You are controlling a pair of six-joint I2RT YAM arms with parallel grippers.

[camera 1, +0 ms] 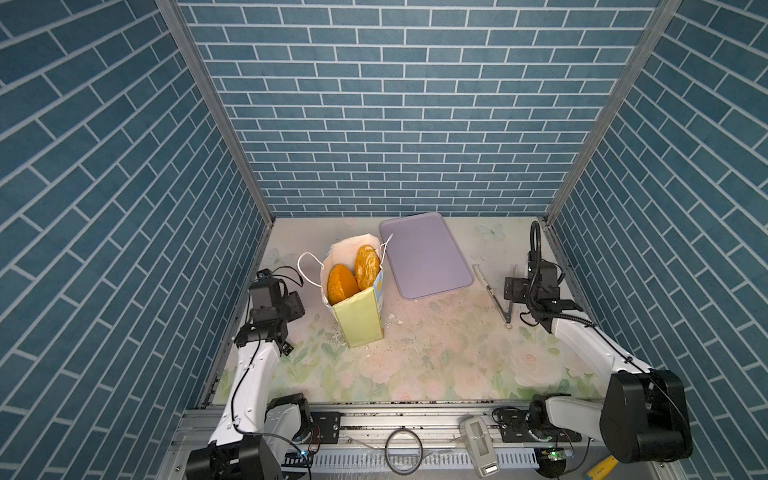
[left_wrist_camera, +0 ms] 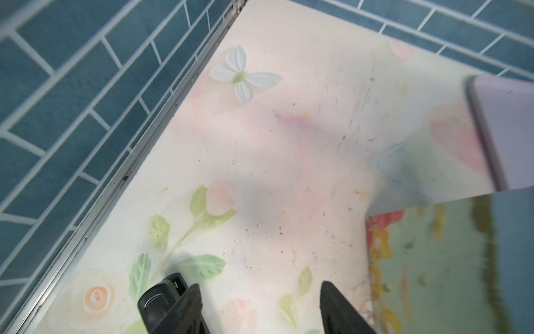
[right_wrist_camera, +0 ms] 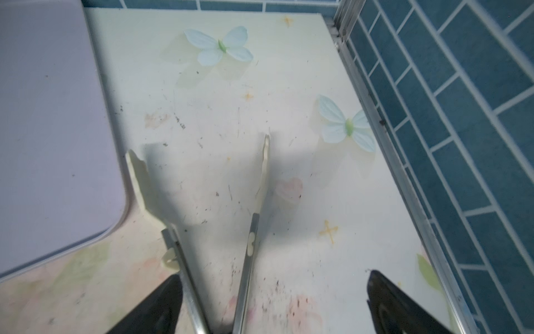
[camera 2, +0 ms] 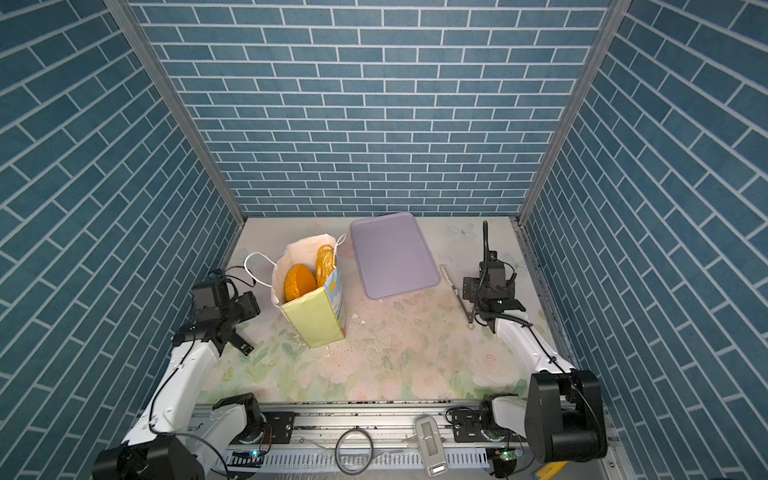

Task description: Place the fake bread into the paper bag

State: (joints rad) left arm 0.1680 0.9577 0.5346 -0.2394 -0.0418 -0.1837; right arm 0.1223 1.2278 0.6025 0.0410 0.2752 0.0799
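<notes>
1. While it stood upright left of centre on the floral table [camera 1: 436, 357], the paper bag [camera 1: 359, 322] held the fake bread [camera 1: 341, 284]; two golden pieces showed at its open mouth in both top views.
2. Lavender tray [camera 1: 424, 257]: lay flat just right of the bag.
3. Left gripper [left_wrist_camera: 260, 306]: jaws parted over bare tabletop, beside the bag.
4. Right gripper [right_wrist_camera: 274, 274]: jaws spread wide, clasping nothing.
5. Tongs [right_wrist_camera: 251, 231]: lay splayed on the table between those jaws, beside the tray.
</notes>
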